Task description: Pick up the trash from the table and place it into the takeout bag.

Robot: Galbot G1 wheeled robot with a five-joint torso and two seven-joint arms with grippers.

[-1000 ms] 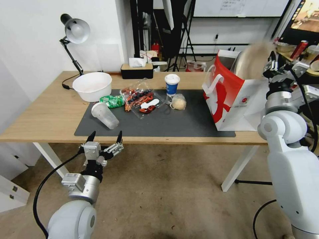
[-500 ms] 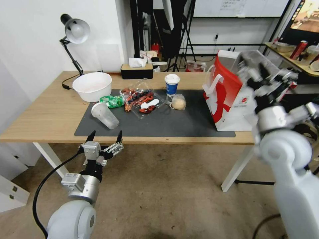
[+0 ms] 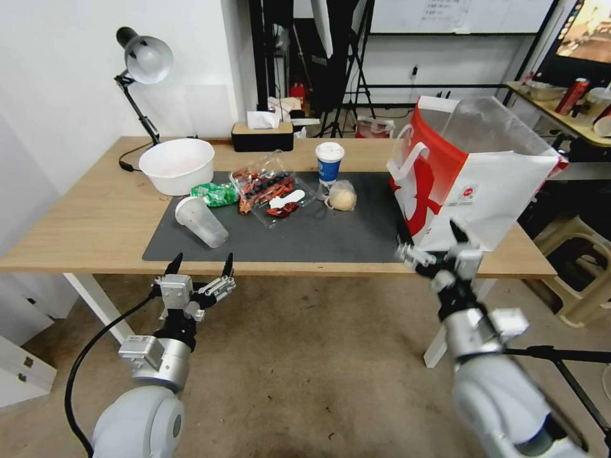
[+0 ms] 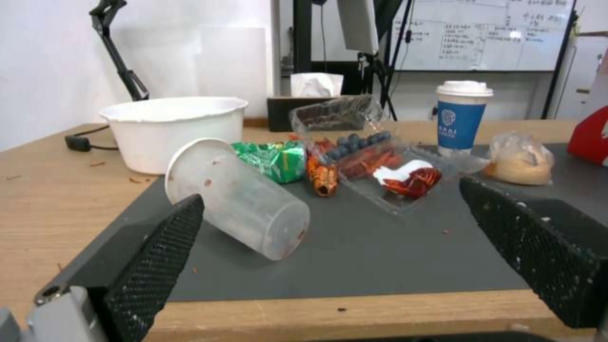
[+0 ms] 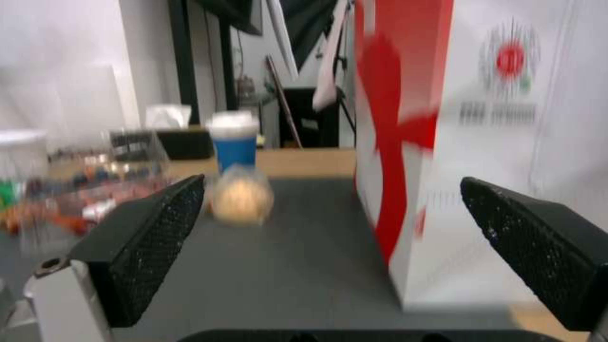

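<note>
The takeout bag [image 3: 471, 184] stands open at the right end of the table [image 3: 83, 216]. On the dark mat lie a tipped translucent cup [image 3: 201, 221], a green wrapper [image 3: 215, 194], a wrapped beige ball [image 3: 342, 196] and an upright blue-white paper cup [image 3: 329, 162]. My right gripper [image 3: 429, 242] hangs open and empty at the table's front edge, just before the bag [image 5: 481, 142], with the ball [image 5: 242, 199] ahead of it. My left gripper [image 3: 202, 261] is open at the front edge, higher than the table top, facing the tipped cup [image 4: 237, 197].
A clear clamshell of food scraps [image 3: 270, 191] lies mid-mat. A white bowl [image 3: 177, 165], a desk lamp [image 3: 143, 60] and a tissue box [image 3: 262, 133] stand behind it. A beige stool [image 3: 573, 267] is at the table's right end.
My right arm has swung from above the bag's mouth down to the table's front edge. The beige round thing it held over the bag is gone from sight. The left arm is still.
</note>
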